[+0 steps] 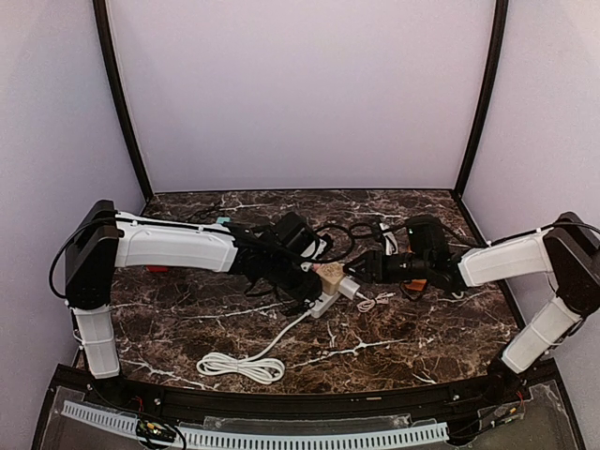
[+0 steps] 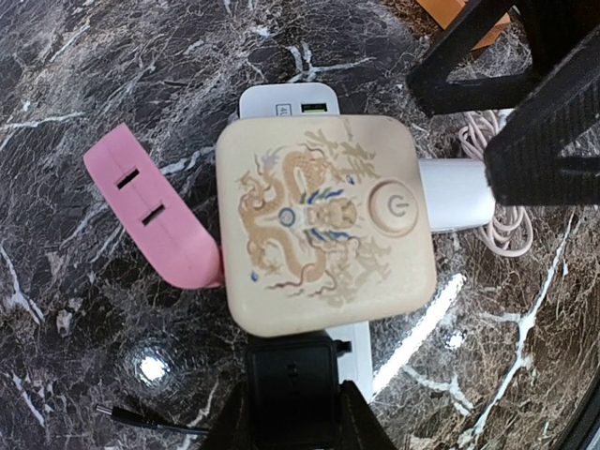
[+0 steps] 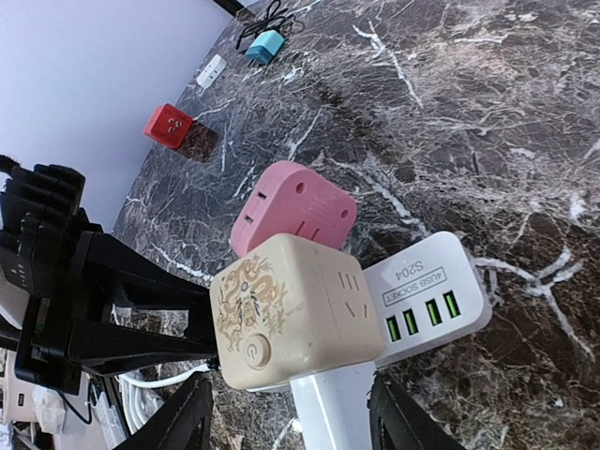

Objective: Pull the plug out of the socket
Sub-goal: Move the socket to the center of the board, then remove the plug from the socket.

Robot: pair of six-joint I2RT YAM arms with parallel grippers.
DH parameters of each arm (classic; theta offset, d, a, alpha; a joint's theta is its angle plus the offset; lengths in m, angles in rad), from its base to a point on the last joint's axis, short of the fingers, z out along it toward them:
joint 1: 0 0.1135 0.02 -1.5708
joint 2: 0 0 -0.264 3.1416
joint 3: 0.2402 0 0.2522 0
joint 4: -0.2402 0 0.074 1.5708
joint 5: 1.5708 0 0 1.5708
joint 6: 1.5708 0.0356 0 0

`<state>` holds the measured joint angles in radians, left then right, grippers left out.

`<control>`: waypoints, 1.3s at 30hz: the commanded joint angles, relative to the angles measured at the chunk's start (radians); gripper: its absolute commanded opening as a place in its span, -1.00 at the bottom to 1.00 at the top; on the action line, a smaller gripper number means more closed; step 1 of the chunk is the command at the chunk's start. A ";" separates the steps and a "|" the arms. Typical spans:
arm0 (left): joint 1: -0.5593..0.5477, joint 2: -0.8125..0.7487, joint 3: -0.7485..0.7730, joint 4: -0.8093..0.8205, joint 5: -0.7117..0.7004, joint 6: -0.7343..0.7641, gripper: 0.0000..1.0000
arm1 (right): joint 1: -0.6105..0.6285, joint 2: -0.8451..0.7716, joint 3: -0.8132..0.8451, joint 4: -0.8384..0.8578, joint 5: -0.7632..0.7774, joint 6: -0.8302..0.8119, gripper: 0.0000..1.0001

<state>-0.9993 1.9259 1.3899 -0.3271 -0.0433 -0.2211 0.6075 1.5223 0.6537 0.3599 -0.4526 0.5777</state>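
A beige cube socket (image 2: pixel 323 225) with a dragon print stands on a white USB power strip (image 2: pixel 286 98). A pink adapter (image 2: pixel 155 211) sticks out of its left side, a white plug (image 2: pixel 455 192) out of its right side and a black plug (image 2: pixel 291 380) out of its near side. My left gripper (image 2: pixel 292 412) is shut on the black plug. My right gripper (image 3: pixel 291 394) is open, with a finger on each side of the white plug (image 3: pixel 342 408) and a gap to it. In the top view both grippers meet at the cube (image 1: pixel 330 275).
A coiled white cable (image 1: pixel 242 366) lies near the front. A small pale cable coil (image 2: pixel 502 225) and an orange object (image 2: pixel 450 11) lie beside the right gripper. A red cube (image 3: pixel 167 125), a teal adapter (image 3: pixel 265 45) and a white adapter (image 3: pixel 212 68) sit at the far left.
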 commanded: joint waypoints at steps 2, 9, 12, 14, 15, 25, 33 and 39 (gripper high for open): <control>-0.009 -0.024 -0.029 -0.023 0.040 0.017 -0.80 | -0.002 0.073 0.047 0.092 -0.080 0.012 0.13; -0.009 -0.025 -0.029 -0.016 0.041 0.021 -0.82 | -0.002 0.152 0.097 0.077 -0.083 0.011 0.15; -0.009 -0.029 -0.027 -0.014 0.035 0.026 -0.85 | 0.000 0.175 0.111 0.057 -0.072 0.006 0.15; -0.010 -0.036 -0.026 -0.012 0.029 0.029 -0.86 | 0.001 0.191 0.112 0.046 -0.061 0.006 0.14; -0.010 -0.044 -0.024 -0.010 0.026 0.032 -0.87 | 0.001 0.199 0.112 0.043 -0.058 0.005 0.13; -0.012 -0.109 -0.018 0.020 -0.010 0.058 -0.94 | 0.001 0.261 0.106 0.027 -0.044 -0.013 0.04; -0.013 -0.137 -0.028 0.042 0.002 0.073 -0.98 | 0.006 0.286 0.100 0.024 -0.019 -0.028 0.02; -0.013 -0.150 -0.047 0.078 0.029 0.085 -0.98 | 0.010 0.290 0.100 -0.002 0.014 -0.041 0.00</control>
<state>-0.9989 1.8904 1.3491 -0.3119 -0.0704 -0.1593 0.6140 1.7599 0.7719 0.4751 -0.5331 0.5667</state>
